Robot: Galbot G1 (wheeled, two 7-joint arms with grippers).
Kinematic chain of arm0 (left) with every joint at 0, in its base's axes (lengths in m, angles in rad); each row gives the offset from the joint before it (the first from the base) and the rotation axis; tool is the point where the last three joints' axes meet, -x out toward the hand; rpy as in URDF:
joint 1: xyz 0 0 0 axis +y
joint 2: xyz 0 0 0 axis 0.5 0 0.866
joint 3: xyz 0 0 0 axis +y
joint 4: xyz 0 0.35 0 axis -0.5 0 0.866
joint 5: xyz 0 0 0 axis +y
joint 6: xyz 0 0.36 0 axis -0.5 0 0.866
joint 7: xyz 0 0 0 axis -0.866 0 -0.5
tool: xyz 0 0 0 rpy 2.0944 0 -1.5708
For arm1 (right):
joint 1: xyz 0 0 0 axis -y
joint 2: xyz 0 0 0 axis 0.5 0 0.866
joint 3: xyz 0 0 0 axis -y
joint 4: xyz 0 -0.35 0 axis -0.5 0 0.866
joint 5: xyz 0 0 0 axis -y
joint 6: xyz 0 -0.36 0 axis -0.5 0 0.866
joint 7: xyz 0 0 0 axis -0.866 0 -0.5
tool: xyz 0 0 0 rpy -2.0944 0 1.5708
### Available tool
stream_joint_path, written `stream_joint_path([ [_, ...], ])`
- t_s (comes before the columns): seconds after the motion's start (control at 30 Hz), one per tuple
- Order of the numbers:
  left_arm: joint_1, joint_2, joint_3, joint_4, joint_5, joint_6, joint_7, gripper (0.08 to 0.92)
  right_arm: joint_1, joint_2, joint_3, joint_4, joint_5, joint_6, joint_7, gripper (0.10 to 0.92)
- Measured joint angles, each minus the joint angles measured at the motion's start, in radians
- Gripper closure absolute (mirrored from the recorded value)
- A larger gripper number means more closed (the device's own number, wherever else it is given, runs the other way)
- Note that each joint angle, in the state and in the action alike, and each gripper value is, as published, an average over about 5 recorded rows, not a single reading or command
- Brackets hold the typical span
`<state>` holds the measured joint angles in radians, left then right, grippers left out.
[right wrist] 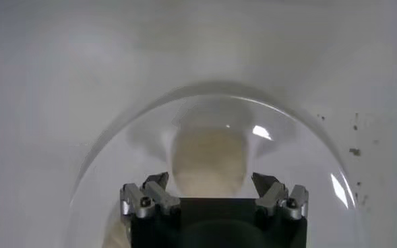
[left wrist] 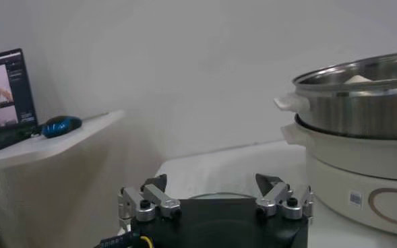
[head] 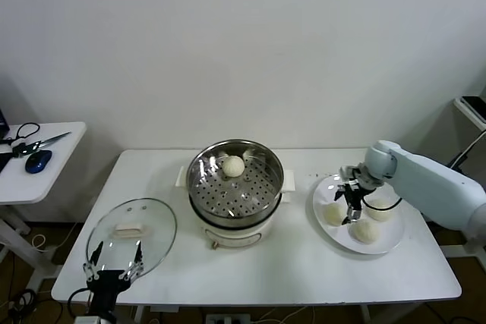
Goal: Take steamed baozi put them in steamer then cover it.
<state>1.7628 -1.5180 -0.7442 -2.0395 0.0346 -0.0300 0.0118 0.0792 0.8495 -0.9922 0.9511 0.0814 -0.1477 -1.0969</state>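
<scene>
Nearest the head camera, at the counter's (head: 250, 275) front-left edge, the left hand (head: 114, 268) hangs parked with its fingers spread, holding nothing, just at the near rim of the cover (head: 130, 234). That counter is a wide white top and carries everything else.

At its middle stands the steamer (head: 235, 187), a shiny steel pot on a white base, uncovered. One steamed baozi (head: 233, 165) lies on the perforated tray inside, toward the back wall.

To the steamer's left the cover lies flat on the counter, its cream handle facing up, well apart from the pot.

To the steamer's right sits a flat white plate (head: 391, 242) with three more buns: one toward the pot (head: 335, 213), one at the front (head: 366, 231), and one toward the far right (head: 379, 209).

The right hand (head: 351, 197) points down over the plate's back-left part, near the bun that lies toward the pot. In the right wrist view its fingers (right wrist: 147, 195) stand spread with a bun (right wrist: 208, 162) between and beyond them; they are not pressed on it, and whether they touch it cannot be told.

A small side table (head: 30, 180) to the far left carries a blue mouse (head: 38, 161) and scissors (head: 42, 143).
</scene>
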Motion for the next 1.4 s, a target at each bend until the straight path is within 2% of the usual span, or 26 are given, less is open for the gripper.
stream_joint_path([
  [0.2, 0.000, -0.003, 0.004, 0.005, 0.000, -0.001, 0.000, 0.177, -0.009, 0.020, 0.009, -0.027, -0.005, 0.005, -0.007, 0.212],
  [0.5, 0.001, -0.003, 0.006, 0.005, 0.001, -0.002, 0.000, 0.177, -0.012, 0.032, 0.018, -0.045, -0.006, 0.017, -0.014, 0.315],
  [0.8, 0.000, -0.003, 0.016, -0.001, 0.006, 0.000, 0.000, 0.177, 0.033, 0.011, -0.007, -0.023, 0.032, 0.007, -0.013, 0.337],
  [1.1, 0.012, -0.003, 0.026, -0.012, 0.004, 0.000, 0.002, 0.177, 0.253, 0.004, -0.154, 0.032, 0.187, -0.020, -0.017, 0.338],
  [1.4, 0.021, -0.006, 0.044, -0.027, 0.009, 0.000, 0.003, 0.177, 0.543, 0.088, -0.362, 0.076, 0.420, -0.058, -0.010, 0.338],
])
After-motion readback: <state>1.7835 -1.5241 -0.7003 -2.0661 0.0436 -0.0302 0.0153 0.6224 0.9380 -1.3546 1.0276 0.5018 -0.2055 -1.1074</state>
